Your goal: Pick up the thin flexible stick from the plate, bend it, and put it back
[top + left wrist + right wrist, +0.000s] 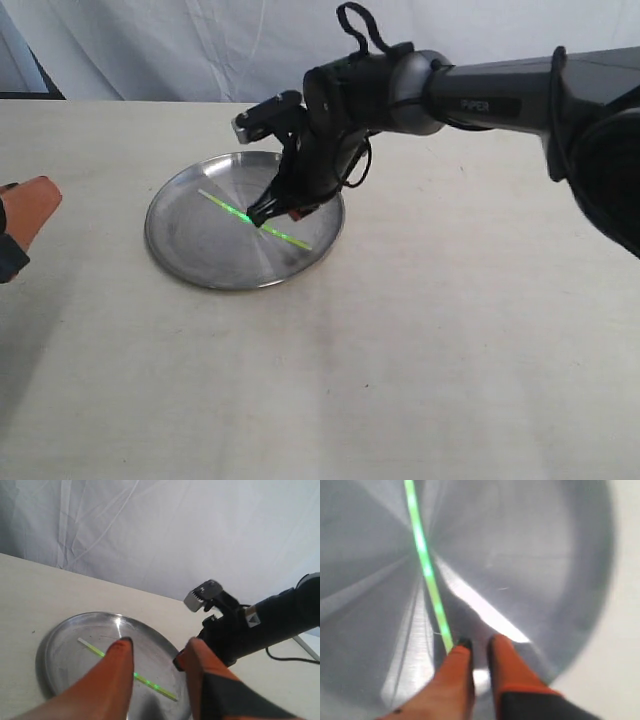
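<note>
A pale table (450, 380) fills the exterior view, with a white cloth backdrop (150, 45) hanging behind it at 12 o'clock. The dark right arm (500, 95) reaches in from 2 o'clock and bends down over the plate (185, 245). The plate is round, shiny metal, and lies flat on the table at about 10 o'clock from the view's centre.

At the 9 o'clock edge of that view, the left gripper (155, 652) hovers well apart from the plate. Its orange fingers (117, 672) are partly open with nothing between them.

The right gripper (265, 215) points down at the middle of the plate, its tips at or just above the metal. Its two orange fingers (457, 672) are drawn almost together, leaving only a slim dark gap.

The thin flexible stick (215, 200) lies across the plate from 10 o'clock to 4 o'clock, glowing yellow-green and paler at its 10 o'clock end. In the right wrist view it runs up to the outer edge of one fingertip and is hidden there; it does not show in the gap. I cannot tell whether it is pinched.
</note>
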